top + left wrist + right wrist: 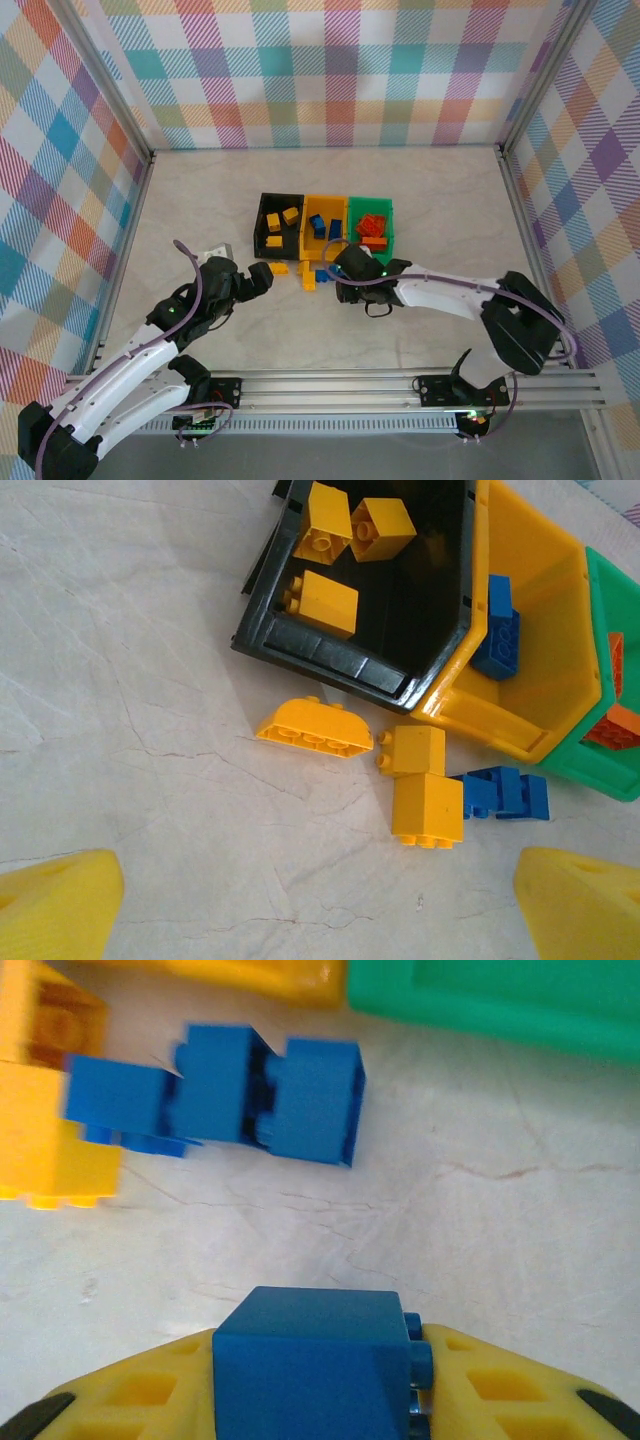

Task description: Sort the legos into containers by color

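Three joined bins stand mid-table: black (265, 240), yellow-orange (325, 205) and green (388, 232). The black bin (330, 660) holds three yellow bricks (328, 602). The yellow-orange bin (545, 695) holds blue bricks (497, 630), and the green bin (600, 770) holds orange-red ones (620, 725). In front of the bins lie an arched yellow brick (315, 728), two yellow blocks (427, 810) and blue bricks (215, 1095). My left gripper (320, 910) hangs open over bare table just short of them. My right gripper (320, 1360) is shut on a blue brick (300, 1380), just in front of the green bin (500, 1000).
The small grey-white object (215, 252) left of the black bin is part of my left arm. Checked walls and metal rails (130, 220) enclose the marble-patterned table (420, 190). Open surface stretches behind the bins and to both sides.
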